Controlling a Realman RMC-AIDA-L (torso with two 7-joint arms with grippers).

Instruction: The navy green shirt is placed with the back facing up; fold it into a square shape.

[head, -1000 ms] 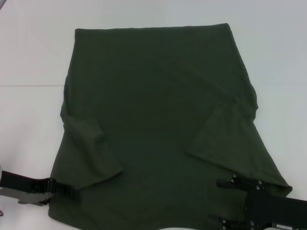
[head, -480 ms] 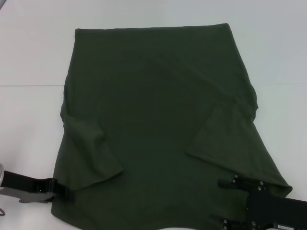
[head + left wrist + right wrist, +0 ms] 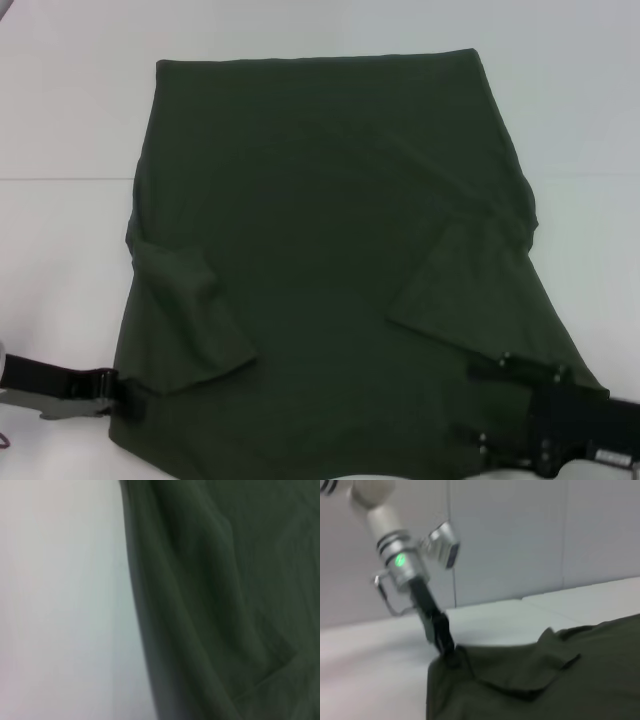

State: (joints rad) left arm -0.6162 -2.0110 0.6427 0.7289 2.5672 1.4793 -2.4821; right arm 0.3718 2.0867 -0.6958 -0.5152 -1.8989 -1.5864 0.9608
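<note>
On table (image 3: 60, 120), navy green shirt (image 3: 320, 230) flat, sleeves folded in; both tools' grip unclear.

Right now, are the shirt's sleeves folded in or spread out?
Folded in: both sleeves of the navy green shirt lie flat across its body, inside the side edges.

The left arm ends in a silver-grey metal wrist ringed with dark bands, a green light glowing on it, a wire loop at its side, and a slim black left pincer (image 3: 445, 647). The right pincer (image 3: 500, 400) is a matte black block with small silver screws.
</note>
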